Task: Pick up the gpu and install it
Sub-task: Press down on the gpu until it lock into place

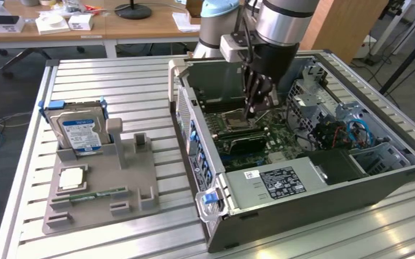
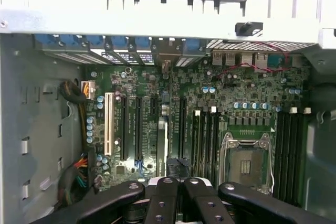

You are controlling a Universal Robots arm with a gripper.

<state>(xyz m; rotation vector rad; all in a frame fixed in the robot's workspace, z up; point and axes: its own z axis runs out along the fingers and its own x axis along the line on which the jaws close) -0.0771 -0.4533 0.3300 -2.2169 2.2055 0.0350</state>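
Though partly hidden, gpu (image 1: 245, 143) inside case (image 1: 323, 178).

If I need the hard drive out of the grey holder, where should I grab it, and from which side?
Probably by its exposed upper half, coming straight down from above. The hard drive stands upright in the grey holder with its lower edge sunk in a slot, and its broad label face is free.
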